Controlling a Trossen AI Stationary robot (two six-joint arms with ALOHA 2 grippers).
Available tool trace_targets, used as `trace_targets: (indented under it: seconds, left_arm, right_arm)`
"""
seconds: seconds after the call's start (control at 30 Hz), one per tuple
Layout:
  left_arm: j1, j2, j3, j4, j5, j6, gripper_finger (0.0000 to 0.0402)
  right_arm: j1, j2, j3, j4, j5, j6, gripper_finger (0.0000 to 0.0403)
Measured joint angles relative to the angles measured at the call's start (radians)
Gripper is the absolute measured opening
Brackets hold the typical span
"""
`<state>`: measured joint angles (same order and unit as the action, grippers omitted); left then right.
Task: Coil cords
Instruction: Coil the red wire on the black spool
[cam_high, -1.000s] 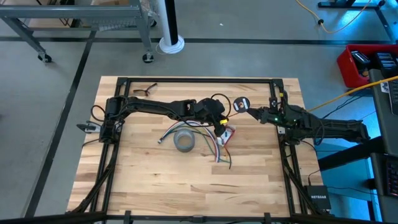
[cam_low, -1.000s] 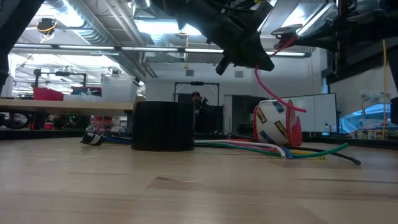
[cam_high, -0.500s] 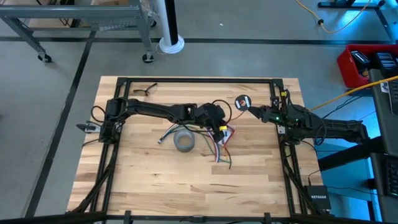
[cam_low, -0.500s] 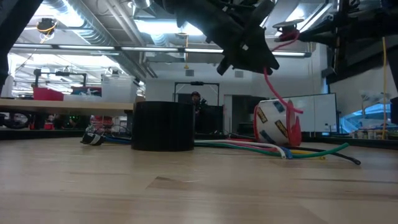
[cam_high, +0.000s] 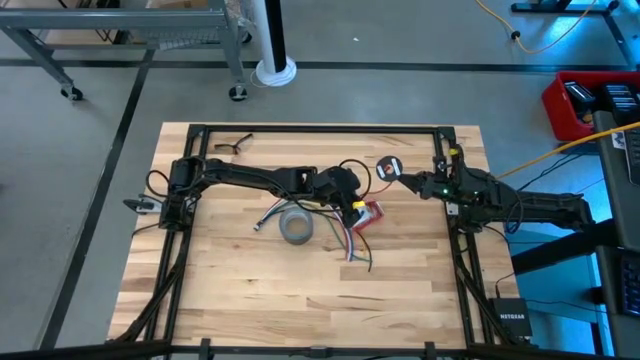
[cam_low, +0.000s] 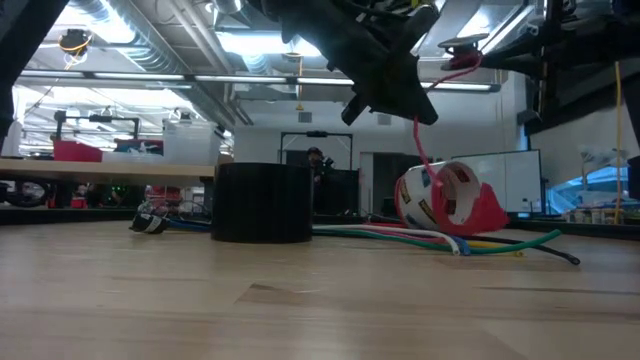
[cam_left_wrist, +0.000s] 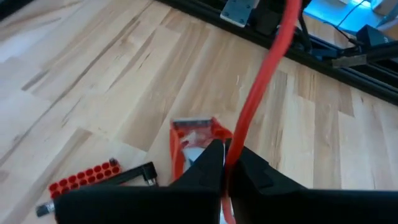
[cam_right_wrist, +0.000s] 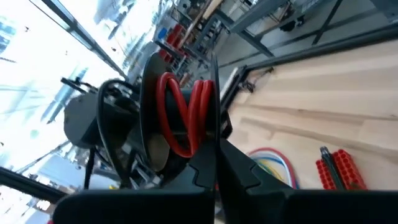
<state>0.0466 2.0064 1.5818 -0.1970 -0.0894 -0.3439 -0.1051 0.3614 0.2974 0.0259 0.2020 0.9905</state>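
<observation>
A small black round spool with red wire wound on it hangs above the table's right middle, and my right gripper is shut on it. The wire runs from the spool down and left to my left gripper, which is shut on it above a red tape dispenser. Below that gripper the wire drops to the dispenser, which rests on the table. My left gripper pinches the red wire between its two fingertips, partway between the spool and the dispenser. The fingers slant down from the table's left and lie across the wire. The wire runs straight from there up to the spool. My right gripper holds the spool by the rim of one black flange, fingers level from the table's right. The spool is lifted clear of the table, with its coils showing between the flanges.
A grey tape roll stands left of the dispenser. A bundle of coloured cords lies across the wood beside it and trails toward the near edge. A red holder lies close by. Glasses sit at the far left.
The red tape dispenser has turned over where it lies, and its hollow side now faces the low view. The wire below my left gripper, looped out sideways before, now hangs nearly straight down to it. The spool and my right gripper have kept still.
</observation>
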Motion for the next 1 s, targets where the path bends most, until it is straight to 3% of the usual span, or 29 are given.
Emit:
trace_targets:
  seconds: [0.3, 0.6, 0.83, 1.0]
  left_arm:
    - [0.01, 0.0, 0.0, -0.008, 0.002, -0.131, 0.0002]
    - [0.069, -0.001, 0.002, -0.135, 0.104, -0.277, 0.0001]
    - [0.144, -0.001, 0.002, -0.133, 0.291, -0.338, 0.0001]
    - [0.188, -0.001, 0.002, -0.133, 0.407, -0.381, 0.0]
  right_arm:
    - [0.0, 0.0, 0.0, -0.149, -0.068, 0.0, 0.0003]
    - [0.0, 0.001, -0.001, -0.26, -0.216, 0.011, 0.0003]
    - [0.0, 0.033, -0.001, -0.333, -0.21, -0.037, 0.0003]
    - [0.0, 0.101, -0.001, -0.315, -0.141, -0.128, 0.0003]
